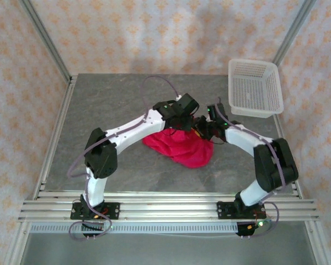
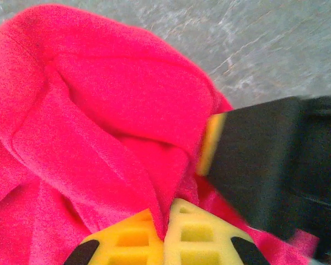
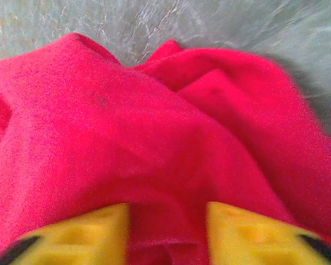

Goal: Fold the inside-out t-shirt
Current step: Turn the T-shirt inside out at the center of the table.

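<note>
Aluminium rails at the near edge carry both bases. From there the left arm and the right arm bend inward over the grey stone-look table. Between them, near the middle of the table, lies the inside-out t-shirt, a crumpled crimson heap rather than a flat spread. Both grippers meet at its far edge. The left gripper has its yellow fingers pressed together, with a raised fold of the red cloth pinched between them. Just beside it, in the left wrist view, the black body and a yellow pad of the right gripper rest against the same heap. From its own camera the right gripper's fingers stand apart with bunched cloth filling the gap. That picture is blurred, and I cannot tell whether they press on the cloth. Farther off, at the far right corner, a white mesh basket sits well apart from the shirt. Patterned wallpaper closes the back.
</note>
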You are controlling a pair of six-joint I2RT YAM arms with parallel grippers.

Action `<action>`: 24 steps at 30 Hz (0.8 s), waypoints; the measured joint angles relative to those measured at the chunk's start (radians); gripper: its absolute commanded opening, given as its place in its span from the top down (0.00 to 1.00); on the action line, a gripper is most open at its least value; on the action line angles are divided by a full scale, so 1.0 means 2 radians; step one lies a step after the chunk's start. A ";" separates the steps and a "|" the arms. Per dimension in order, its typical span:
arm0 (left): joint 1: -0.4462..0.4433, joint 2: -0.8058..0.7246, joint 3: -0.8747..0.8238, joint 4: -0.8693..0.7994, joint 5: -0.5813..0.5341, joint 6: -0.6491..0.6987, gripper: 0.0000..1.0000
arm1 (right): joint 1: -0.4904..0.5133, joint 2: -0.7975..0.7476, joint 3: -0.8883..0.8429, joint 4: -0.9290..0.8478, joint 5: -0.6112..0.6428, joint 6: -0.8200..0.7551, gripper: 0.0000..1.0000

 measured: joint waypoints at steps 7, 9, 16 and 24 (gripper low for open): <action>0.101 -0.140 -0.130 0.115 0.133 -0.065 1.00 | -0.002 0.064 -0.018 0.054 0.020 0.038 1.00; 0.142 -0.179 -0.187 0.169 0.169 -0.095 1.00 | -0.004 0.055 -0.024 0.056 0.027 0.036 1.00; 0.142 -0.151 -0.258 0.337 0.262 -0.154 1.00 | -0.005 -0.016 -0.026 0.024 0.028 0.008 0.92; 0.138 -0.126 -0.340 0.368 0.267 -0.155 1.00 | 0.013 -0.093 0.019 -0.034 0.046 -0.038 0.98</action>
